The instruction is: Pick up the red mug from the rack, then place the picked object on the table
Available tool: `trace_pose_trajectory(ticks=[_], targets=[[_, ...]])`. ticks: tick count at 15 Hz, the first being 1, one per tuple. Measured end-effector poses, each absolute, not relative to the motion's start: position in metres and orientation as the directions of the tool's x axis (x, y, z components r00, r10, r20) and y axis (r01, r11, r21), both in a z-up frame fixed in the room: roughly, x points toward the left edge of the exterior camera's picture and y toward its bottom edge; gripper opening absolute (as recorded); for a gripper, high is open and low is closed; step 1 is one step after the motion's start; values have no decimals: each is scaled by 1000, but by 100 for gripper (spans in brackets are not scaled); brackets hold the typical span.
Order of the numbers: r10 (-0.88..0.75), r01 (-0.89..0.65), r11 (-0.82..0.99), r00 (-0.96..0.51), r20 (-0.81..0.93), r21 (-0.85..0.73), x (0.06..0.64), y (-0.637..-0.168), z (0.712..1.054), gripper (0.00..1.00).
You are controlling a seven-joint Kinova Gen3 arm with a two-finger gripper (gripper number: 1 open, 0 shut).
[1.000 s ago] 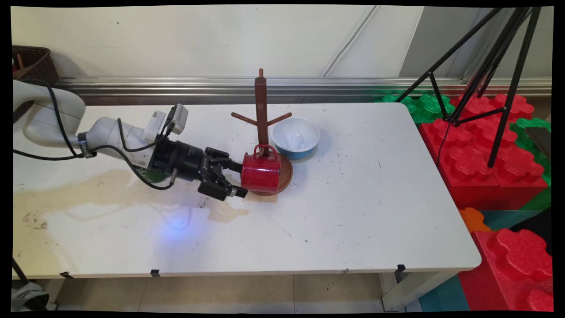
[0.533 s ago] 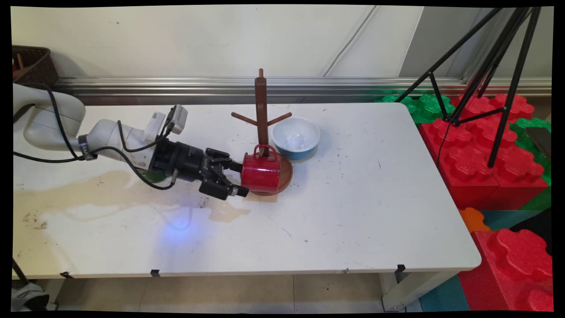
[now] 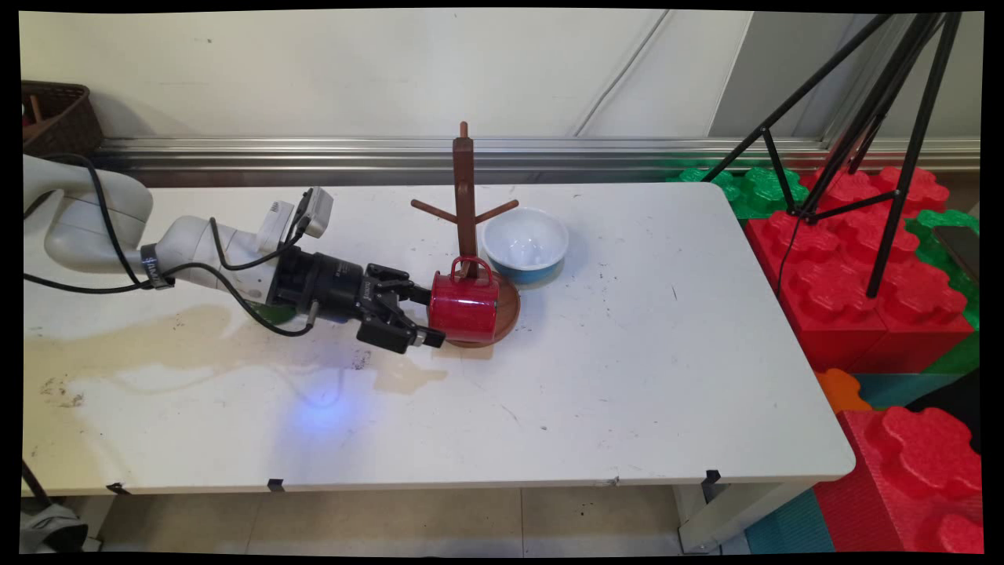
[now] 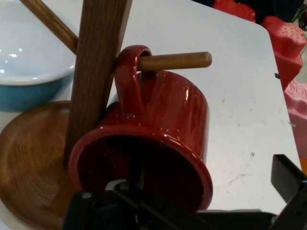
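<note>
Main view first: the white arm point(image 3: 188, 239) reaches in from the left, low over the white table point(image 3: 627, 377), and its black gripper point(image 3: 427, 318) is right up against a red mug point(image 3: 464, 302). The mug lies on its side, hanging by its handle from a low peg of the wooden mug tree point(image 3: 464, 188), its body over the tree's round brown base point(image 3: 506, 314). One finger meets the mug's rim on the far side, the other sits lower and nearer the camera, apart from it, so the jaws stand spread; whether they press on the rim I cannot tell from here. Just right of the tree's post is a bowl point(image 3: 525, 245), white inside and blue outside, upright on the table. A patch of green point(image 3: 274, 312) peeks out from under the wrist; what it is, I cannot tell. A brownish stain point(image 3: 188, 341) spreads across the table's left part. Off the table's right side, red and green foam blocks point(image 3: 855, 267) with a black tripod point(image 3: 878, 118) standing on them.

Hand view now: the red mug point(image 4: 153, 139) fills the middle, open mouth toward the camera, handle looped over the wooden peg point(image 4: 177, 61) beside the post point(image 4: 96, 72). One finger runs into the mug's mouth at the bottom; the other fingertip point(image 4: 290, 179) stands well off to the right, clear of the wall. Jaws parted, then. The base point(image 4: 29, 163) and the bowl point(image 4: 29, 62) sit at left.
</note>
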State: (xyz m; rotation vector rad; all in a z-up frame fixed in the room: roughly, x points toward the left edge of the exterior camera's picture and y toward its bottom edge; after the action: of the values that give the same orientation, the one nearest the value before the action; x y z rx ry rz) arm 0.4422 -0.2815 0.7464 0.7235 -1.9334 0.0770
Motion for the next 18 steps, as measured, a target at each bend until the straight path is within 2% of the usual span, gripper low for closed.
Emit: trace_pose_trajectory(ticks=[4, 5, 18], targets=[[-456, -521, 811, -279, 845, 266, 441, -281, 745, 100], [-458, -522, 810, -275, 845, 269, 441, -280, 745, 0], [-475, -526, 799, -258, 841, 290, 446, -275, 746, 0]])
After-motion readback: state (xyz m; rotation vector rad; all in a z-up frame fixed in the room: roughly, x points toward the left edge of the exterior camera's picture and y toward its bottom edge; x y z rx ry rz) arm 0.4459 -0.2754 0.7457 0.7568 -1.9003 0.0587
